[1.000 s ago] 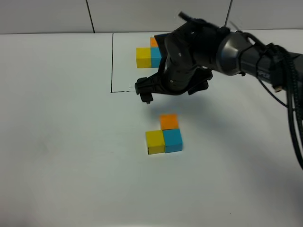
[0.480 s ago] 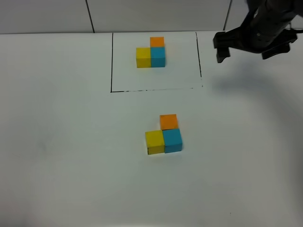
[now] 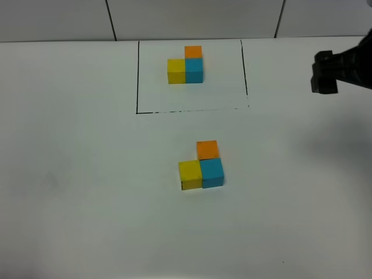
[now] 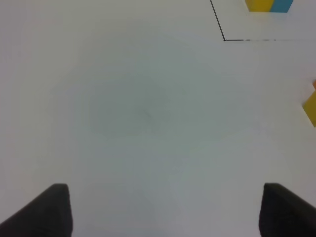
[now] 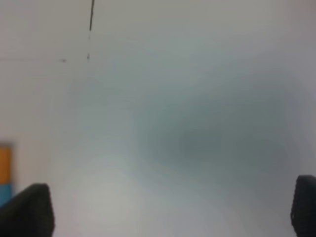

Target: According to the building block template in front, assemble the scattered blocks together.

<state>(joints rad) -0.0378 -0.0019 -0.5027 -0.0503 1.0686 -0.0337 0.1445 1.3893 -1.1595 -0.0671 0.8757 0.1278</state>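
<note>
Smooth cubes [image 3: 201,166] form an L on matte table [image 3: 87,174]; both claws [image 4: 163,210] [image 5: 173,210] wide, empty

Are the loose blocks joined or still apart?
Joined. The yellow block sits flush against the blue block, with the orange block touching blue's far side, the same L as the template.

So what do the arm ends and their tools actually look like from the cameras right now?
Little shows. In the high view, only a blocky black piece of the right arm enters at the edge. Each wrist view shows two dark, matte fingertips: the left tool and the right tool. No cables or markings are visible on them.
</note>
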